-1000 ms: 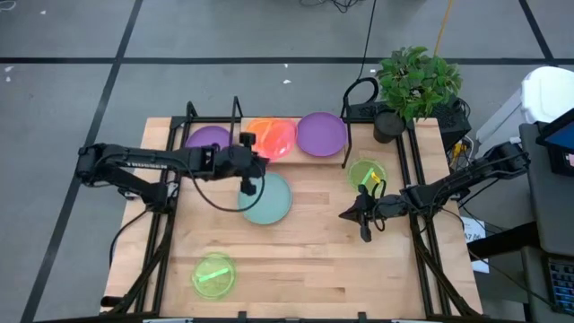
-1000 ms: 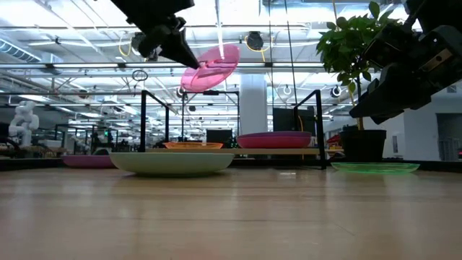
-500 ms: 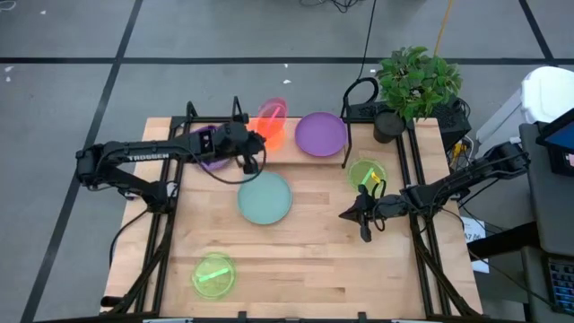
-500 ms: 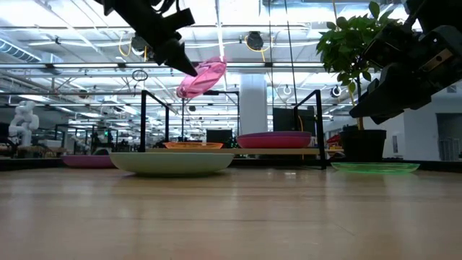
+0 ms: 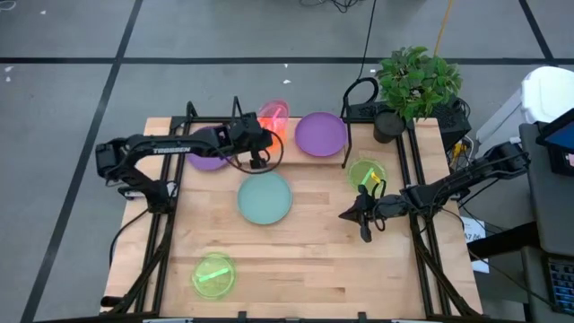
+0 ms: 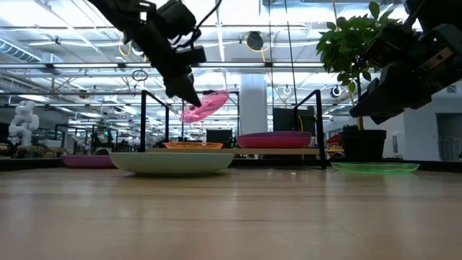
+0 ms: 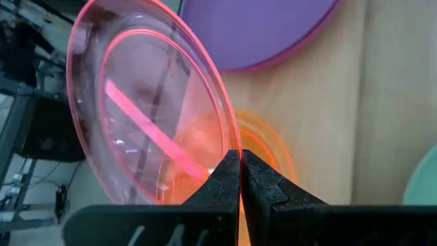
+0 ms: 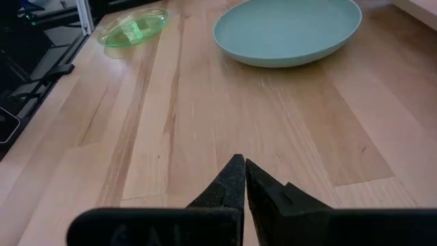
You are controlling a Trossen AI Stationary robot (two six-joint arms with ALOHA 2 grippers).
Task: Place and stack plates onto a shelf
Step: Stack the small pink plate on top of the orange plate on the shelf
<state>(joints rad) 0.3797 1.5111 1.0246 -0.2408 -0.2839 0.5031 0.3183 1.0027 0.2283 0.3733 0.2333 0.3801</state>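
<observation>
The left gripper (image 5: 261, 146) is over the shelf (image 5: 348, 135) at the far edge of the table (image 5: 323, 260), its fingers (image 7: 225, 179) pinched on the rim of the red plate (image 5: 273, 117), which hangs tilted in the air above the orange plate (image 6: 192, 145) lying on the shelf. In the left wrist view the red plate (image 7: 147, 113) stands almost on edge, with the orange plate (image 7: 270, 154) below it and a purple plate (image 7: 263, 31) beyond. That purple plate (image 5: 320, 133) rests on the right part of the shelf; another purple plate (image 5: 208, 154) lies at the left, partly under the arm. The teal plate (image 5: 265, 197) sits on the table just near of the shelf. One green plate (image 5: 214, 275) lies at the near left, another (image 5: 366, 173) at the right beside the right gripper (image 5: 363, 224), which hangs closed and empty over bare wood. A potted plant (image 5: 414, 82) stands at the far right corner.
</observation>
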